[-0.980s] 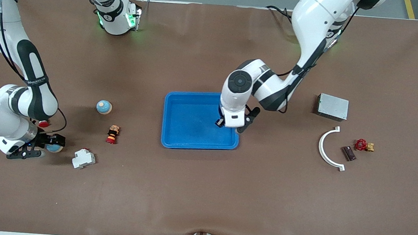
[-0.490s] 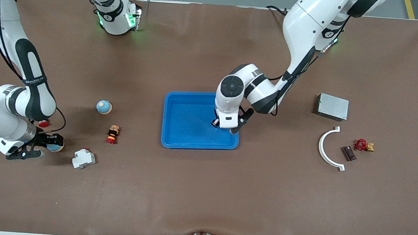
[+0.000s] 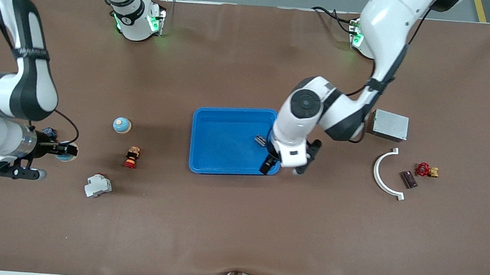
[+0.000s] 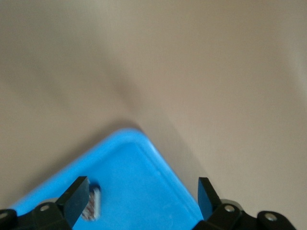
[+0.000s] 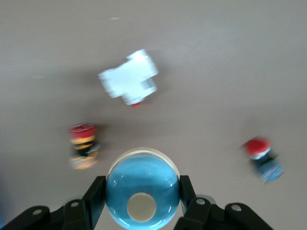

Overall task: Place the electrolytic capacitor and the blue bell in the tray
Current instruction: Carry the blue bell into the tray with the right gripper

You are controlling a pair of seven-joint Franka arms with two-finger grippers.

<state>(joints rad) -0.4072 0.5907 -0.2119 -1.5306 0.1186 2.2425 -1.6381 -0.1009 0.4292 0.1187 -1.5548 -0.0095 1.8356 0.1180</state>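
Looking at where we stand, we'd call it about halfway. The electrolytic capacitor (image 3: 261, 140), a small dark cylinder, lies inside the tray (image 3: 207, 161), near the rim toward the left arm's end of the table. The left gripper (image 3: 286, 165) is over that same corner of the tray, fingers spread wide with nothing between them; in the left wrist view the capacitor (image 4: 91, 207) sits on the blue floor just beside one fingertip (image 4: 74, 199), not touching as far as we can tell. So that half looks done.

The blue bell (image 5: 142, 188) is the other half. The right gripper (image 3: 44, 150) has its fingers clamped on the bell's two sides, up in the air over the right arm's end of the table, well apart from the tray. There's a second bluish dome (image 3: 122, 125) on the table between the gripper and the tray, so we'd guess that one's just a lookalike.

Stuff under the right gripper: a white breaker block (image 5: 129, 83), a red and yellow button thing (image 5: 83, 146) and a red-capped switch (image 5: 261, 152).

What's left, as we read it: carry the bell over to the tray and let go of it inside the rim.
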